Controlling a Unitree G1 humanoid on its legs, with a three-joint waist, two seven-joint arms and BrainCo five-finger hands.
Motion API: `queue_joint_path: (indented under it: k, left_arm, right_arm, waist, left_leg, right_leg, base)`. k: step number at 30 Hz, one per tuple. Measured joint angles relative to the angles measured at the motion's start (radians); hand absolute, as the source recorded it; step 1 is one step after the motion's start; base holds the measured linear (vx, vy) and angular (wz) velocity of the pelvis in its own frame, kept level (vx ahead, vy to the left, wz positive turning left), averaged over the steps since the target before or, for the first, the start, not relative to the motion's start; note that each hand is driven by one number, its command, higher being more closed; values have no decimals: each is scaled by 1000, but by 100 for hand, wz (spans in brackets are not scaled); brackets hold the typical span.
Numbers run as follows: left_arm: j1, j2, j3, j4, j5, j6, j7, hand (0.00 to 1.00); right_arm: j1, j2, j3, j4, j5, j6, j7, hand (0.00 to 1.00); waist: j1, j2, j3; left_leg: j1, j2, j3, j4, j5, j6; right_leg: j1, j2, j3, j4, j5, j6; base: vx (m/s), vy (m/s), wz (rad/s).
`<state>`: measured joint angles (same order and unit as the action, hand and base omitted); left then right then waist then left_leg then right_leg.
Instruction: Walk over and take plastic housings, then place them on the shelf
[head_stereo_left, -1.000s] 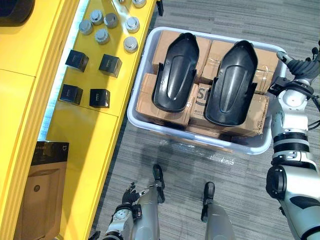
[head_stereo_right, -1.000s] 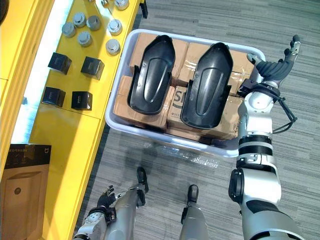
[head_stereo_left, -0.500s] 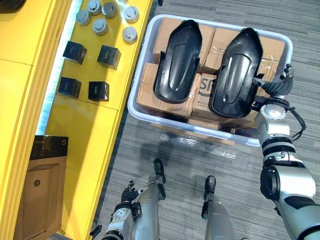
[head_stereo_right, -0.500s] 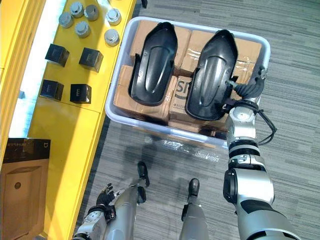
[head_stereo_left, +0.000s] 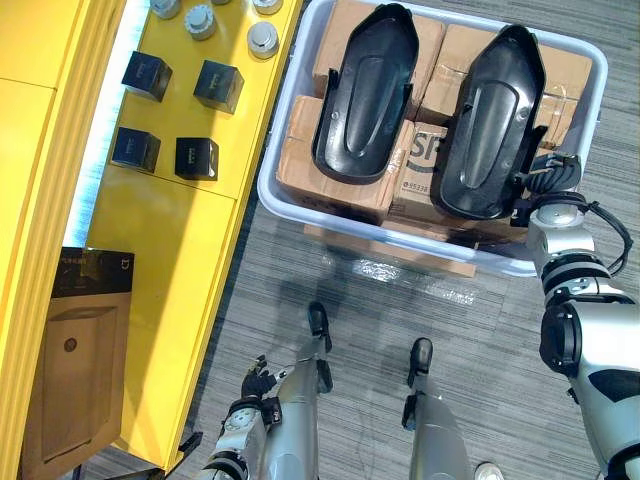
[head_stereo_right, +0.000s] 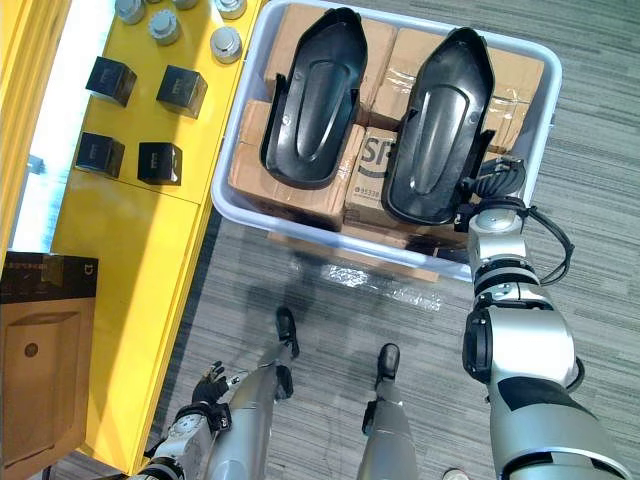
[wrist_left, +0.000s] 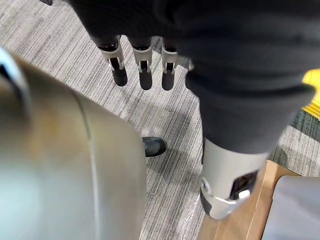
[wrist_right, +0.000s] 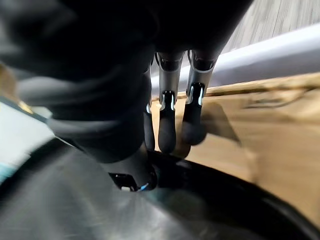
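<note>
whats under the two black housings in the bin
Taped cardboard boxes packed in the white bin carry both black housings. Anything beneath the boxes is covered.

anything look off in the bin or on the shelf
Nothing stands out. The black housings lie side by side on the cardboard boxes in the bin, and the small black boxes and metal caps sit in neat groups on the yellow shelf.

Blk housings (head_stereo_left: 365, 95), brown cardboard boxes (head_stereo_left: 335, 185), whitish bin (head_stereo_left: 266, 180). Shelf (head_stereo_left: 190, 260) bright yellow; floor (head_stereo_left: 290, 300) grey w/ fine stripes.
</note>
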<state>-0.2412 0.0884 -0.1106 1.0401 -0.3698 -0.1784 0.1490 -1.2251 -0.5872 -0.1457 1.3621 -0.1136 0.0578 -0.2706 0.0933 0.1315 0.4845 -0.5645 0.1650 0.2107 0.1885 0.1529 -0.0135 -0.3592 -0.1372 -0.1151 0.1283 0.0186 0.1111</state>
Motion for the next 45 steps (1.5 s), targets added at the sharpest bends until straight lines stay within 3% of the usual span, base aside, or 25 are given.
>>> queue_joint_path:
  k: [4, 8, 12, 16, 19, 22, 23, 28, 36, 40, 45]
  left_arm:
    - [22, -4, -43, -90, 2, 17, -3, 0]
    - [107, -17, -73, -362, -2, 15, -28, 0]
    - [193, -15, -85, -687, -73, 1, -60, 0]
    - [238, 0, -111, -864, -149, 1, -87, 0]
    - [231, 25, -116, -928, -200, 4, -97, 0]
    - [193, 50, -142, -930, -252, 12, -94, 0]
    - [168, 60, -163, -930, -277, 14, -92, 0]
    - [66, 59, -250, -934, -316, 12, -72, 0]
    - [38, 29, -336, -941, -292, 5, -13, 0]
    - [26, 7, -347, -941, -272, 3, 6, 0]
    - [22, -6, -347, -923, -271, 2, 22, 0]
  right_arm:
    - [-1, -71, -52, 61, -88, 45, 31, 100]
    - [-1, -125, -50, 54, -93, 61, 25, 100]
    - [17, -117, -11, -30, -100, 58, -1, 100]
    - [104, -94, 49, -195, -156, 50, -25, 100]
    - [192, -55, 93, -344, -226, 43, -32, 100]
    - [275, -10, 120, -416, -274, 38, -35, 100]
    - [299, 9, 123, -421, -290, 38, -35, 0]
    - [308, 40, 129, -418, -286, 23, -37, 0]
    - [209, 43, 65, -195, -205, 15, -81, 0]
    - [140, 13, -13, -145, -201, 15, -135, 0]
    - [121, -35, -12, -118, -168, 15, -179, 0]
  waist:
    - [-2, 1, 0]
    - [-20, 1, 0]
    - [-44, 1, 1]
    - [-57, -3, -5]
    - [-76, -8, -26]
    - [-82, -28, -46]
    - [-83, -35, -65]
    - [-88, -47, -86]
    - [-87, -42, -83]
    - [-76, -13, -66]
    - [-63, 20, -46]
  left_leg:
    - [40, -17, -19, -19, 8, 3]
    - [113, -44, -21, -68, 26, 8]
    - [182, -49, -13, -105, 40, 6]
    - [279, -50, 9, -170, 59, -3]
    - [332, -46, 18, -276, 116, -18]
    - [353, -39, 27, -276, 115, -19]
    - [357, -37, 28, -276, 114, -20]
    - [345, -30, 36, -276, 115, -21]
    - [259, -27, 26, -275, 140, -17]
    - [200, -28, 2, -274, 146, -22]
    - [159, -40, -10, -274, 155, -13]
  right_leg:
    - [47, -10, -26, -1, 0, 0]
    - [110, -28, -38, -13, -4, 5]
    - [160, -32, -37, -16, -12, 9]
    - [224, -30, -32, -29, -22, 6]
    - [227, -15, -32, -33, -26, 3]
    - [243, -10, -29, -36, -25, 3]
    - [246, -9, -28, -36, -25, 3]
    - [225, -4, -17, -29, -24, 0]
    - [120, -2, -17, 24, -21, -3]
    - [68, -2, -36, 39, -22, -3]
    - [25, -14, -42, 59, -25, 2]
  base:
    - [33, 13, 21]
    - [33, 31, 13]
    - [10, 0, 0]
    - [31, -22, -11]
    - [24, -23, -8]
    - [33, -29, -9]
    - [30, -17, -4]
    - [-15, -4, -7]
    - [-59, 3, 1]
    - [-52, 1, 13]
    - [-8, -10, 7]
